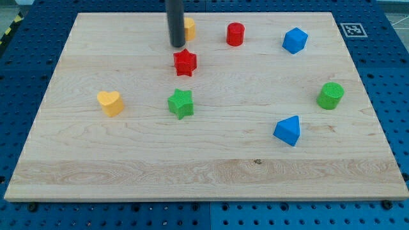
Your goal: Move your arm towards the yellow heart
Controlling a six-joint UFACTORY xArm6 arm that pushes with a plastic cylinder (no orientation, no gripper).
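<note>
Yellow heart [110, 102] sits on the counter [211, 172] toward the view's left, mid-height. Lobes face the view's top, point faces the view's bottom; no clear long axis. Near the left edge but clear of it, bare wood all round. Nearest neighbour is the green star [181, 103], to its right, well apart. My tip [177, 45] is near the top edge, just above the red star [185, 62], beside a partly hidden yellow block [190, 28]. No hand fitted, just a rod.
</note>
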